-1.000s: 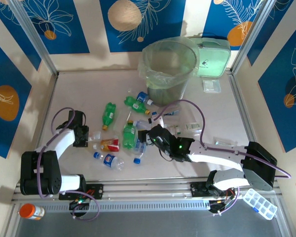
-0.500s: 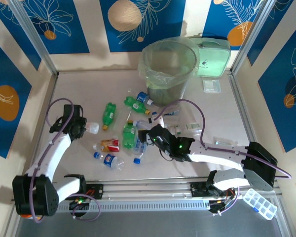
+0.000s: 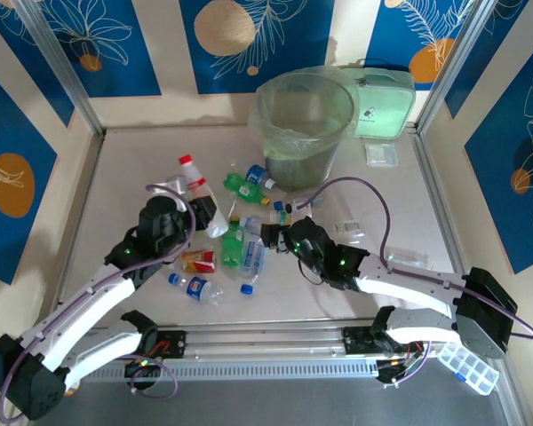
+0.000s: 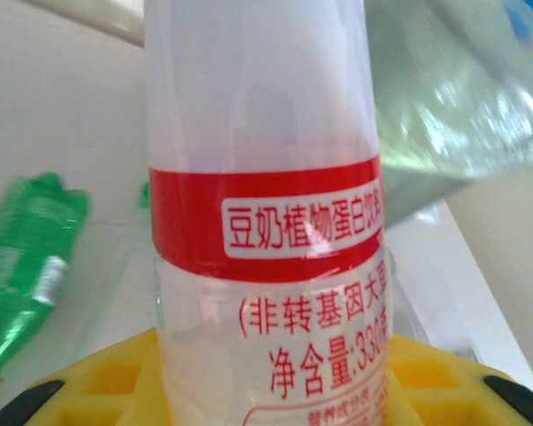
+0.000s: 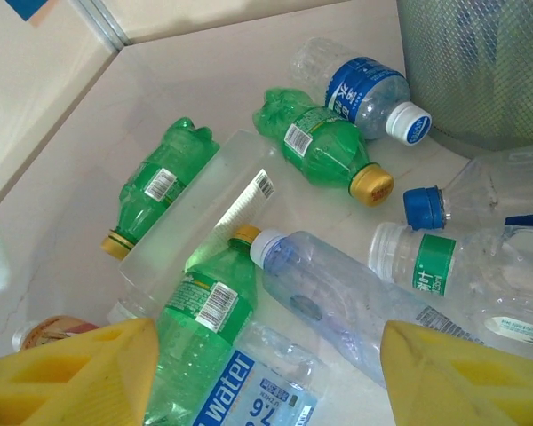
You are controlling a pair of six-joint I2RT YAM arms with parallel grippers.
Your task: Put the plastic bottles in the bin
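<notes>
The left tool [image 3: 198, 206] is clamped on a clear plastic bottle with a red label and red cap [image 4: 266, 222], held above the desk [image 3: 133, 169], near-left of the round grey-green bin with a pale green liner [image 3: 304, 165]. The carry is in hand; next, it likely needs passing to the right tool, which takes it to the bin. The right tool [image 5: 266, 382] hangs half-wide and empty over scattered green and clear bottles [image 5: 324, 146] just in front of the bin.

Overhead view looks down across the whole desk [image 3: 133, 160]; wrist views sit low and close, sharing its scattered plastic bottles [image 5: 324, 142].
</notes>
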